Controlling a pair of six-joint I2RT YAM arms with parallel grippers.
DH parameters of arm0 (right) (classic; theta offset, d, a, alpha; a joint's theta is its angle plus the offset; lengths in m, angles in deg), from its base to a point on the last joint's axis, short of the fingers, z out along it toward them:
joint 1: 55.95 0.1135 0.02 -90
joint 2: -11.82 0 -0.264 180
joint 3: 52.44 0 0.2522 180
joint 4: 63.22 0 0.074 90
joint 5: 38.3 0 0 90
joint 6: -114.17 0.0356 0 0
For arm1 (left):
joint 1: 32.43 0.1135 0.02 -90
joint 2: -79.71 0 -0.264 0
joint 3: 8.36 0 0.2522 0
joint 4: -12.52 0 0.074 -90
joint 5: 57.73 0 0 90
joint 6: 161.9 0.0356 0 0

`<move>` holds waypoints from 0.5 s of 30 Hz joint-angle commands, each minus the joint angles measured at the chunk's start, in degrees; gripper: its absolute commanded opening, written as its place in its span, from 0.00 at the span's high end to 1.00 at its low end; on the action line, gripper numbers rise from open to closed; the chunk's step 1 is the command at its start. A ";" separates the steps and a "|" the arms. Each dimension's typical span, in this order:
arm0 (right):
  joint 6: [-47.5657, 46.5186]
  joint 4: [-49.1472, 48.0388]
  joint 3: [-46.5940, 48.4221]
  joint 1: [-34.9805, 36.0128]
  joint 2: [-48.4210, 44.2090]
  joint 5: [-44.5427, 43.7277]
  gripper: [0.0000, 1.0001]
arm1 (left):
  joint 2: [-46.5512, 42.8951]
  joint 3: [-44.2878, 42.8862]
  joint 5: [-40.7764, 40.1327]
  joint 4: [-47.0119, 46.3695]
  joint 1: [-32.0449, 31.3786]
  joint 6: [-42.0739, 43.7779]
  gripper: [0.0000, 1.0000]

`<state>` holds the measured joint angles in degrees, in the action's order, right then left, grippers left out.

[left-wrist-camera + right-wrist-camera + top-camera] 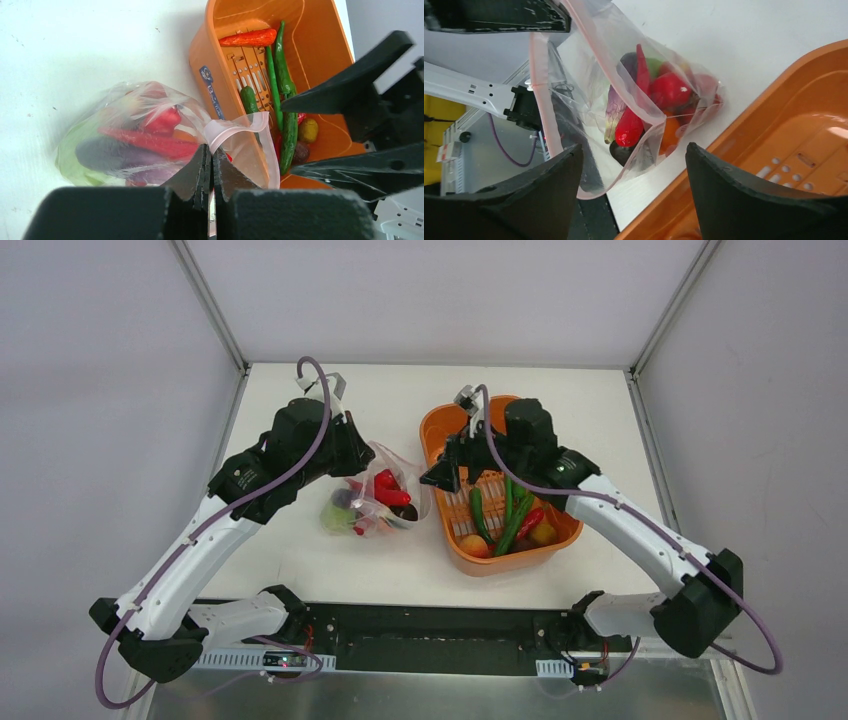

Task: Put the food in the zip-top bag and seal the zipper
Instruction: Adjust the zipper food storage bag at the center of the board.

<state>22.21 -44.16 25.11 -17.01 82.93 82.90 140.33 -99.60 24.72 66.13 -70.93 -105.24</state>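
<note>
Left tool (208,152) pinched shut on the bag mouth; right tool (633,150) wide open, holding nothing.

The zip-top bag (385,498) lies mid-counter (300,570), just beside the orange tub (545,540) on its left. The left tool's fingers (200,170) are closed tight on the bag's clear rim and lift the mouth open, with the pink zipper (540,90) unsealed and curling. Food (629,125) is inside the bag: red peppers, a purple piece, orange and light green bits. The right tool hangs beside the bag with its jaws spread and nothing between them. To the right, the tub has green peppers (510,515), a red one and small round fruits.
</note>
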 commanded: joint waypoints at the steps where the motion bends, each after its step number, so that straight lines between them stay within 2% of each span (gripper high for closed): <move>1: 2.48 4.90 7.07 2.43 5.60 3.58 0.25 | -1.38 -3.46 -0.90 -0.79 0.62 1.61 1.00; 4: -1.70 11.14 10.97 5.00 9.14 1.67 0.29 | -2.02 -3.22 -1.34 -0.83 0.62 1.44 1.00; 6: -2.41 13.39 12.43 6.88 11.09 0.71 0.37 | -2.08 -3.13 -1.55 -0.75 0.62 1.50 1.00; 7: -2.36 13.88 13.25 7.88 11.78 -1.35 0.43 | -2.08 -3.20 -1.74 -0.62 0.62 1.52 1.00; 10: -0.84 13.23 14.47 9.57 12.88 -9.20 0.77 | -2.39 -3.32 -2.20 0.20 0.62 1.78 1.00; 13: 1.22 9.99 15.19 9.91 12.60 -13.07 0.93 | -3.58 -2.75 -3.10 1.17 0.62 2.38 1.00; 15: 2.62 6.40 15.67 9.86 11.79 -14.01 0.98 | -4.38 -2.93 -3.32 3.02 0.62 4.24 1.00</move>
<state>22.17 -32.22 36.91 -7.02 96.13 74.90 139.00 -100.10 23.75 68.36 -70.93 -104.15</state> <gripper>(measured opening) 0.060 0.009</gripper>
